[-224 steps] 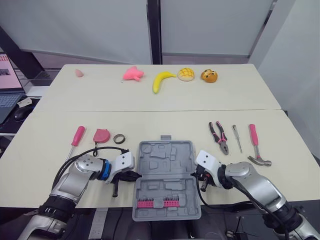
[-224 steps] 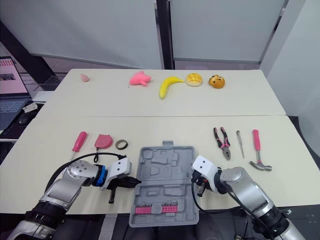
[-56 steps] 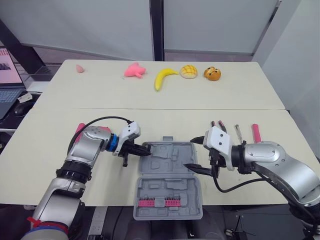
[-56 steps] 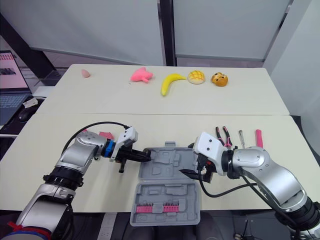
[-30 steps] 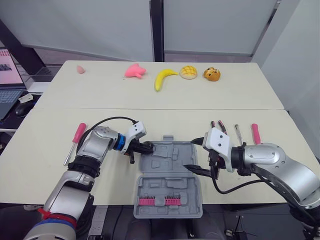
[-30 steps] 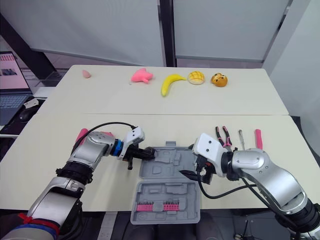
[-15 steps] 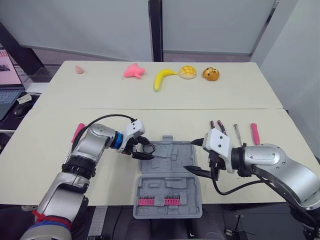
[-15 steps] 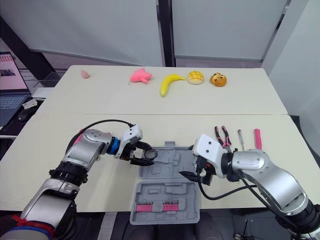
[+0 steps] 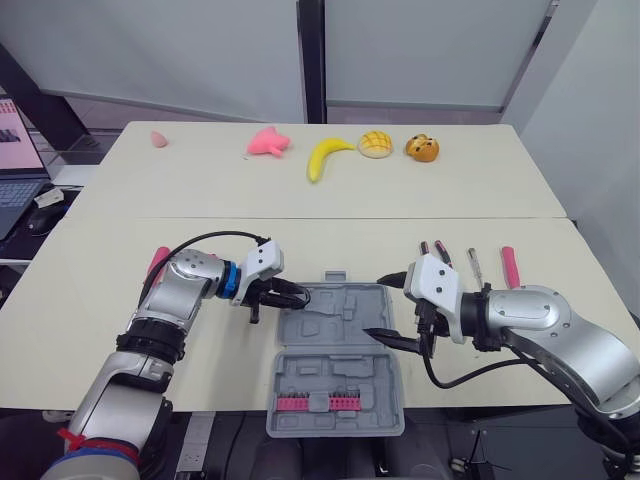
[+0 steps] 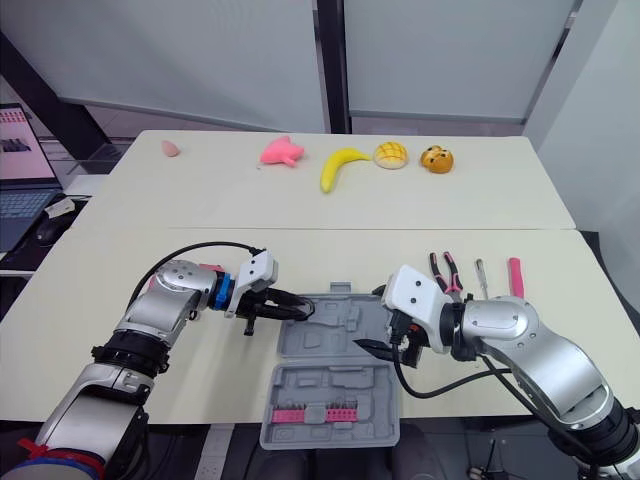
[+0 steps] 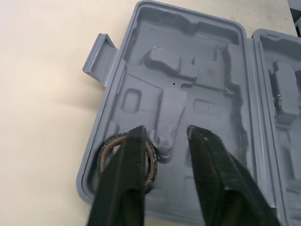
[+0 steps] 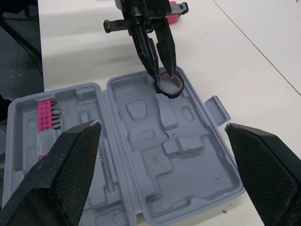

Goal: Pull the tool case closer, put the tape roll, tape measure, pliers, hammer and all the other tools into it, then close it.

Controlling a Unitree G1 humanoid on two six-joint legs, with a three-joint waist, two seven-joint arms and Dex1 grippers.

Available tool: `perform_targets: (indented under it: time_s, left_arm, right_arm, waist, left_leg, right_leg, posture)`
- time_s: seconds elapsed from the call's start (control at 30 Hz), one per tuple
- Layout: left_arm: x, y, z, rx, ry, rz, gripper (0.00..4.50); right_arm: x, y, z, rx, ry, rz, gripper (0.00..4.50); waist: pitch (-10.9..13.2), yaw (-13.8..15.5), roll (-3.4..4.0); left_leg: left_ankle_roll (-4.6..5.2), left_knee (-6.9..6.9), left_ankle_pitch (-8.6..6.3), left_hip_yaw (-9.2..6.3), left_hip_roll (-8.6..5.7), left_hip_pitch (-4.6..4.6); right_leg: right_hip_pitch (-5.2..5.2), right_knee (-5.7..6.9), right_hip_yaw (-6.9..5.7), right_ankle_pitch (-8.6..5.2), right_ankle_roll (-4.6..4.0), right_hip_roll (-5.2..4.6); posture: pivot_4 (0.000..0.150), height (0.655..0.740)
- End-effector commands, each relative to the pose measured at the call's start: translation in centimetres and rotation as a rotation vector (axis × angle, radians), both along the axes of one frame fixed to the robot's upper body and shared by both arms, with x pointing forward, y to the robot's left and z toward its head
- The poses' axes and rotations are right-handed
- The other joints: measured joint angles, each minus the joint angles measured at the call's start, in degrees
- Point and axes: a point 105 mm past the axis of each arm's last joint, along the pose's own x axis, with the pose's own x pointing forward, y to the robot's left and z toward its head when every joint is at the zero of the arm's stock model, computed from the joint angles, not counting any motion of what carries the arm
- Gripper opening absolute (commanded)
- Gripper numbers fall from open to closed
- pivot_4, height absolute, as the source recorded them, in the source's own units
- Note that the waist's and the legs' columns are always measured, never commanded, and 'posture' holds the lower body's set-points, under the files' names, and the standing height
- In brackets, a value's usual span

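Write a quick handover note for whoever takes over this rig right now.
Left gripper: open, over the tape roll, which lies in the far half of the tool case.
Right gripper: open wide, empty, at the tool case's right side.
Done: tool case open at the near table edge, tape roll in.
Left: pliers, small screwdriver and hammer at right, pink-handled screwdriver and tape measure at left; then close it.

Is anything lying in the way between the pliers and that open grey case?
Nothing on the table lies between the pliers and the tool case. The right gripper, open, hovers above that stretch, at the case's right edge.
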Motion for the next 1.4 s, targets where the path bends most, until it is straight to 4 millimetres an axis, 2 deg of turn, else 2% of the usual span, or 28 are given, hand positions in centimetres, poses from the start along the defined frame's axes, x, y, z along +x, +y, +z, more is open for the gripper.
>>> perform_targets:
  time_s: [0.03,0.4,0.73,0.83,0.97,1.17,1.27,1.37,1.4]
  left_arm:
    - [0.4,-0.2,0.7,-0.017,-0.044,-0.009,1.01]
    - [2.2,-0.8,-0.7,-0.003,-0.092,0.041,1.01]
    - [1.6,0.3,-3.6,0.082,-0.044,0.048,1.01]
    - [1.6,0.7,-3.8,0.082,-0.044,0.062,1.01]
    - [2.2,0.7,-2.4,0.035,-0.071,0.072,1.01]
    - [2.2,1.8,2.1,-0.064,-0.141,0.061,1.01]
    - [1.0,3.6,5.0,-0.118,-0.165,0.079,1.01]
    - [0.4,6.2,6.3,-0.124,-0.2,0.19,1.01]
    - [0.1,7.5,6.5,-0.124,-0.202,0.244,1.01]
  right_arm:
    - [0.1,0.2,0.9,0.016,-0.048,0.008,4.5]
    - [0.0,0.4,0.6,0.018,-0.044,0.01,4.5]
    - [-0.1,0.4,0.6,0.015,-0.046,0.008,4.5]
    - [-0.1,0.4,0.6,0.015,-0.048,0.007,4.5]
    - [-0.1,0.4,0.7,0.016,-0.053,0.005,4.5]
    - [0.0,0.2,1.1,0.031,-0.074,-0.003,4.5]
    - [0.2,-0.2,1.9,0.061,-0.12,-0.023,4.5]
    - [0.8,-1.3,3.2,0.099,-0.221,-0.075,4.5]
    - [1.1,-2.2,3.3,0.101,-0.23,-0.11,4.5]
  waist:
    - [0.0,0.0,0.0]
    - [0.0,0.0,0.0]
    - [0.0,0.0,0.0]
    - [0.0,-0.1,0.0]
    - [0.0,-0.1,0.0]
    - [0.0,-0.3,0.0]
    - [0.0,-0.5,0.0]
    - [0.0,-0.4,0.01]
    - [0.0,-0.4,0.01]
  left_leg:
    - [0.0,0.0,0.0,0.0,0.0,0.0]
    - [0.0,0.01,0.0,0.0,0.0,-0.01]
    - [0.0,0.01,0.0,-0.01,0.0,0.01]
    - [0.0,0.01,0.0,-0.01,0.0,0.02]
    - [0.0,0.02,0.0,-0.01,0.0,0.04]
    - [0.0,0.02,0.0,-0.03,0.0,-0.01]
    - [0.0,0.0,0.0,-0.04,0.01,-0.03]
    - [0.0,-0.02,0.0,-0.03,0.02,0.01]
    - [0.0,-0.02,0.0,-0.04,0.02,0.01]
  right_leg:
    - [0.0,0.0,0.0,0.0,0.0,0.0]
    - [0.0,0.0,0.0,0.0,0.0,0.0]
    - [0.01,0.01,-0.01,0.0,0.0,0.01]
    - [0.01,0.02,0.0,0.0,0.0,0.01]
    - [0.01,0.06,0.0,0.0,0.0,0.02]
    - [-0.03,0.05,0.0,0.0,0.0,0.03]
    - [-0.04,0.04,0.0,0.0,0.0,0.03]
    - [-0.03,0.05,0.02,0.0,0.0,0.02]
    - [-0.03,0.05,0.01,-0.01,0.0,0.02]
  posture:
    - [0.15,0.74]
    - [0.15,0.74]
    - [0.15,0.74]
    - [0.15,0.74]
    - [0.15,0.74]
    - [0.15,0.74]
    - [0.15,0.74]
    - [0.15,0.74]
    - [0.15,0.74]
